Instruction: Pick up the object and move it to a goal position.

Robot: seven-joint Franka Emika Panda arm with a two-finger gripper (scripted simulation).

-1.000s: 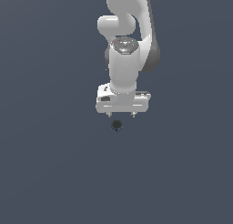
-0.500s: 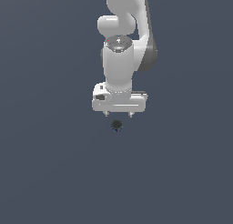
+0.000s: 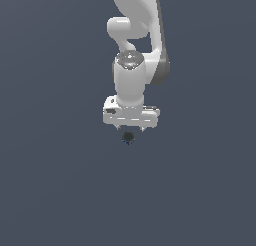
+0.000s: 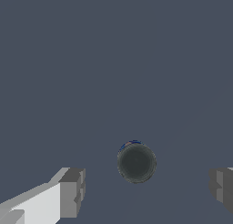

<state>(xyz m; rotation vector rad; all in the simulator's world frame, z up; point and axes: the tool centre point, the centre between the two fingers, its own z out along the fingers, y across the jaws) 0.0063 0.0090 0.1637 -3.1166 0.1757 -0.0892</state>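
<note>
The gripper (image 3: 130,128) has descended over the last second, its jaws spread wide and empty on either side of the dark lump (image 4: 136,162) resting on the tabletop (image 3: 55,190), which suggests the grasp is imminent.

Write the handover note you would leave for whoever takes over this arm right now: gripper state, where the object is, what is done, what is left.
Gripper: open, empty, fingers spread wide, pointing down above the floor.
Object: small dark roundish lump lying on the floor; in the wrist view it sits between the two fingers, touching neither. In the exterior view it shows just below the gripper.
Done: the gripper is lined up over the object.
Left: lower, close on the object, lift it and carry it to the goal. No goal marker shows in either view.
</note>
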